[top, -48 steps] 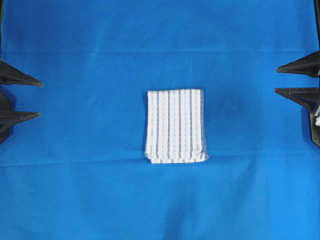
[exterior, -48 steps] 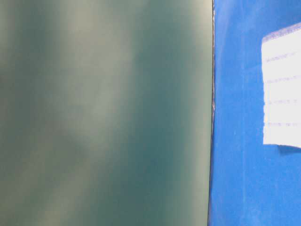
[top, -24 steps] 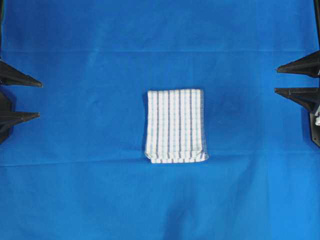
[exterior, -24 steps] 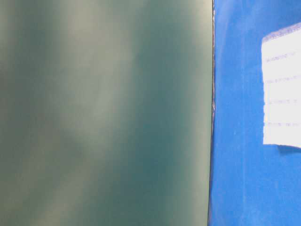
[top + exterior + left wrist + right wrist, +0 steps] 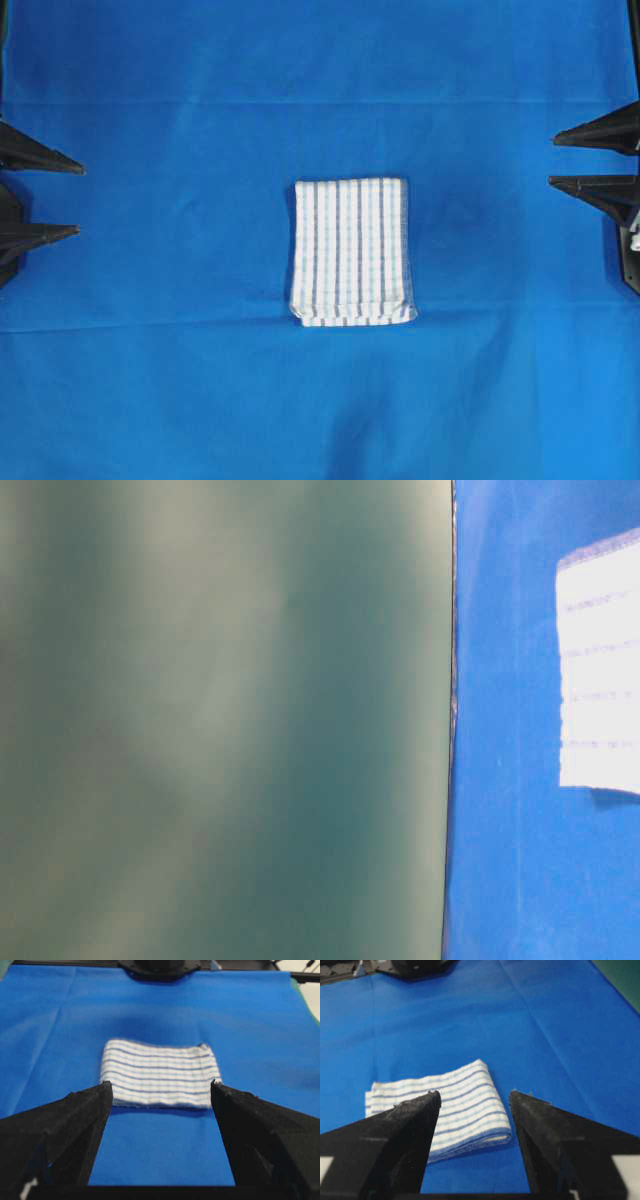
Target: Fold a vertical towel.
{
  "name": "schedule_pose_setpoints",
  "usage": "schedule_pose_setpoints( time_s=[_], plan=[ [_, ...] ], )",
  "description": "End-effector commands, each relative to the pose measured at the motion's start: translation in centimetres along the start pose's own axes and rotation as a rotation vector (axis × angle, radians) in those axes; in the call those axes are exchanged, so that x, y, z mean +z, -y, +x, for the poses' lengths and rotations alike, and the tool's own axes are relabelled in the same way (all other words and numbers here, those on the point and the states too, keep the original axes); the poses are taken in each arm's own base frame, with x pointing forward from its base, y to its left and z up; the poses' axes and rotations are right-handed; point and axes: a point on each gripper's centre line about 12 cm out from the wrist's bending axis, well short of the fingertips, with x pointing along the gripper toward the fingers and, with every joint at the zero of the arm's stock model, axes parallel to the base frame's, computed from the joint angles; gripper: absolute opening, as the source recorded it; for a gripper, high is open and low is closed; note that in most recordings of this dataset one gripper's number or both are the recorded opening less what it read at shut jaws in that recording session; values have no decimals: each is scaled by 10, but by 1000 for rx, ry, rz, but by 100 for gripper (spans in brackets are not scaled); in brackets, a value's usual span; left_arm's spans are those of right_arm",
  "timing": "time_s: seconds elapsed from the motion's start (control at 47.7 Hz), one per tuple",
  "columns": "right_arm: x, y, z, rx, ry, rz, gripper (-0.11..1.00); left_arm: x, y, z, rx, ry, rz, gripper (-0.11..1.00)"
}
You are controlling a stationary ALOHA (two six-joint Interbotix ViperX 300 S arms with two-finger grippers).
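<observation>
The white towel (image 5: 351, 251) with thin blue stripes lies folded into a compact rectangle in the middle of the blue cloth. It also shows in the left wrist view (image 5: 159, 1073), in the right wrist view (image 5: 440, 1105) and at the right edge of the table-level view (image 5: 600, 670). My left gripper (image 5: 78, 200) is open and empty at the far left edge, well away from the towel. My right gripper (image 5: 553, 160) is open and empty at the far right edge. In the wrist views the left gripper (image 5: 160, 1089) and the right gripper (image 5: 475, 1095) stand apart from the towel.
A large plain blue cloth (image 5: 320, 400) covers the whole table. A blurred green surface (image 5: 220, 720) fills the left of the table-level view. The other arm's base shows at the top of the left wrist view (image 5: 160, 967).
</observation>
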Motion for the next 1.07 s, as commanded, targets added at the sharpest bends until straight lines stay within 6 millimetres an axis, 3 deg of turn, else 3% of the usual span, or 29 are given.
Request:
schedule_pose_setpoints(
  time_s=[0.0,1.049],
  plan=[
    [4,0,2,0,8,3,61,5,0,1,3,11,-2,76],
    [4,0,2,0,3,3,61,4,0,1,3,2,-3,76]
  ],
)
